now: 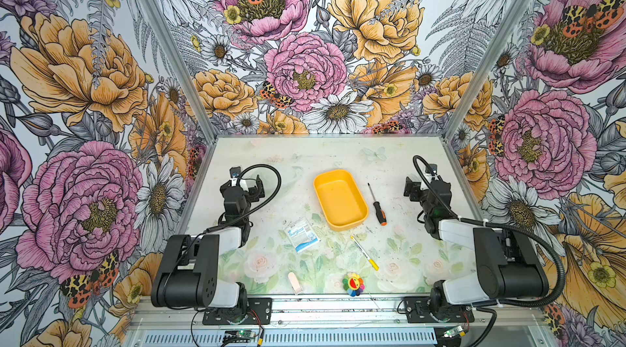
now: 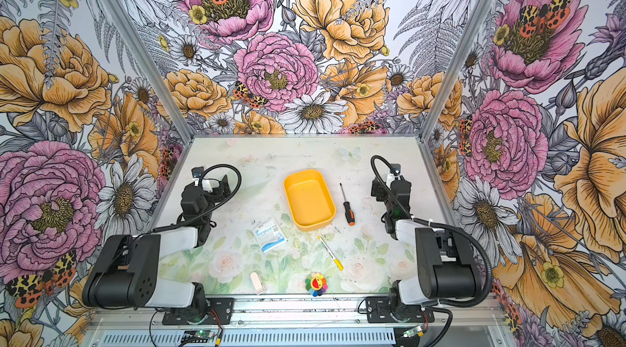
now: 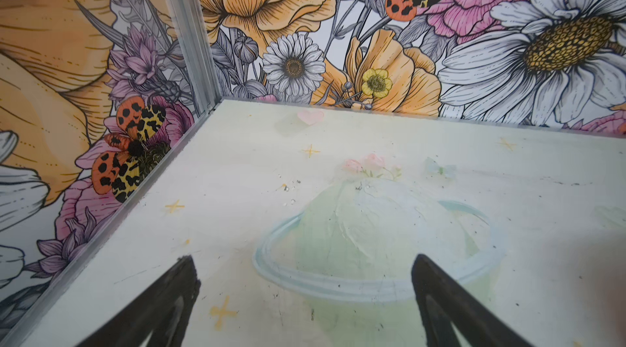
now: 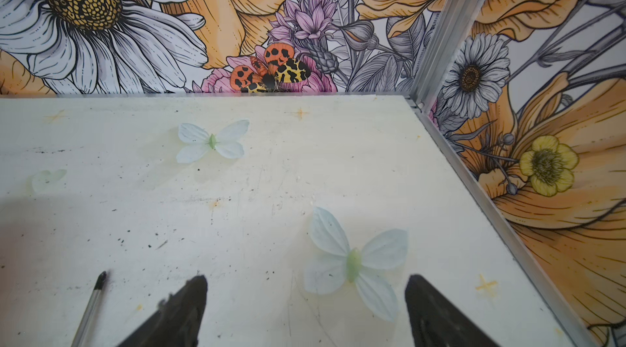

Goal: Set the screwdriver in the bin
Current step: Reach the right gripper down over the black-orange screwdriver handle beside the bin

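Note:
The screwdriver (image 1: 377, 205) (image 2: 347, 205), with a black handle and an orange end cap, lies flat on the table just right of the bin, shaft pointing to the back. The bin (image 1: 338, 199) (image 2: 308, 200) is a shallow yellow-orange tray and holds nothing. My right gripper (image 1: 411, 190) (image 2: 377, 191) hovers to the right of the screwdriver, apart from it. Its jaws are open and hold nothing (image 4: 306, 277). In the right wrist view only the screwdriver's shaft tip (image 4: 96, 291) shows beside one finger. My left gripper (image 1: 254, 189) (image 2: 222, 187) (image 3: 304, 257) stands open over bare table, left of the bin.
A white Surgical packet (image 1: 301, 235) lies in front of the bin. A thin yellow-handled tool (image 1: 364, 253), a rainbow flower toy (image 1: 353, 284) and a pale pink strip (image 1: 294, 282) lie nearer the front edge. Flower-printed walls close in the back and both sides.

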Motion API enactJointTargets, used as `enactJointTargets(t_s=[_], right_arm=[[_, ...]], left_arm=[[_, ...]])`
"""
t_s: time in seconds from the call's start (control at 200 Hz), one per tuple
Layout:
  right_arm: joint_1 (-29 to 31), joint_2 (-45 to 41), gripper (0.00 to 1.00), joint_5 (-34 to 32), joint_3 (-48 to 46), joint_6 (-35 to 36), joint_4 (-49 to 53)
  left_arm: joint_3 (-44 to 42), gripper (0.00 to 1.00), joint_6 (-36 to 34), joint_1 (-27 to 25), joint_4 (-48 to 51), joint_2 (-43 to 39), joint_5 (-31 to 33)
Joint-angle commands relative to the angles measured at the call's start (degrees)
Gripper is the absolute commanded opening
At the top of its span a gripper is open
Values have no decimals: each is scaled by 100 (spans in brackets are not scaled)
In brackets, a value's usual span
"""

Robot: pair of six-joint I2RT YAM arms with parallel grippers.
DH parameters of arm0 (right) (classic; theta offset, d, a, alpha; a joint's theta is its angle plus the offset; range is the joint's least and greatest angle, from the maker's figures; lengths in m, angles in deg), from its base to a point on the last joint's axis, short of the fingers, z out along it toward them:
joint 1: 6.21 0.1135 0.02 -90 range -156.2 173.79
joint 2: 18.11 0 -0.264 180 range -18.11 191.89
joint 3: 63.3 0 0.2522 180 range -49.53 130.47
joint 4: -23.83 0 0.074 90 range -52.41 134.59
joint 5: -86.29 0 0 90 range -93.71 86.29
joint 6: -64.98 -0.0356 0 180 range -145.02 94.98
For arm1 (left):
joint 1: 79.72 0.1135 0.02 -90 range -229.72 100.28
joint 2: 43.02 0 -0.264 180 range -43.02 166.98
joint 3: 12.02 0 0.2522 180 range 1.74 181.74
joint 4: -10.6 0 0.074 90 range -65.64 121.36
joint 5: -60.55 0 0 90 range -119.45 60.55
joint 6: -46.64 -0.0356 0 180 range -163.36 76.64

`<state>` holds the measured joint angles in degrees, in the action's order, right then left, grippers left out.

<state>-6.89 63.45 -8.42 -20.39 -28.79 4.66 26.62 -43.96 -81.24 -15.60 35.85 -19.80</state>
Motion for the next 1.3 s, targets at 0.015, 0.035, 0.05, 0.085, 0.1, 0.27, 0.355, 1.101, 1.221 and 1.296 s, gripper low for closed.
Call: enactJointTargets(t_s=[0.015, 0.035, 0.05, 0.085, 0.1, 0.27, 0.355, 1.101, 1.221, 1.296], right_arm=[[109, -613, 92, 122, 568, -32, 1304], [122, -685, 92, 171, 647, -86, 1503], [136, -721, 92, 217, 714, -139, 1684], [146, -817, 92, 383, 897, -300, 2116], [148, -851, 92, 462, 979, -378, 2369], [365, -853, 88, 1330, 1487, -961, 4097], [620, -802, 87, 1519, 1507, -1091, 4529], [1808, 768, 68, 992, 2565, -1005, 6334], [1899, 864, 67, 1023, 2547, -1018, 6359], [1954, 938, 65, 1010, 2560, -1016, 6386]], left_arm=[[646, 99, 27, -116, 1538, -639, -207], [749, 99, 86, -128, 1759, -701, -259], [820, 99, 142, -134, 1922, -744, -296], [981, 99, 285, -146, 2279, -814, -395], [1049, 99, 345, -152, 2423, -834, -445], [1542, 99, 1155, -260, 3605, -871, -1175], [1650, 99, 1567, -310, 3958, -776, -1606], [2182, 99, 2663, -735, 4644, -184, -3267], [2162, 99, 2684, -727, 4578, -93, -3457], [2156, 99, 2706, -727, 4576, -57, -3506]])
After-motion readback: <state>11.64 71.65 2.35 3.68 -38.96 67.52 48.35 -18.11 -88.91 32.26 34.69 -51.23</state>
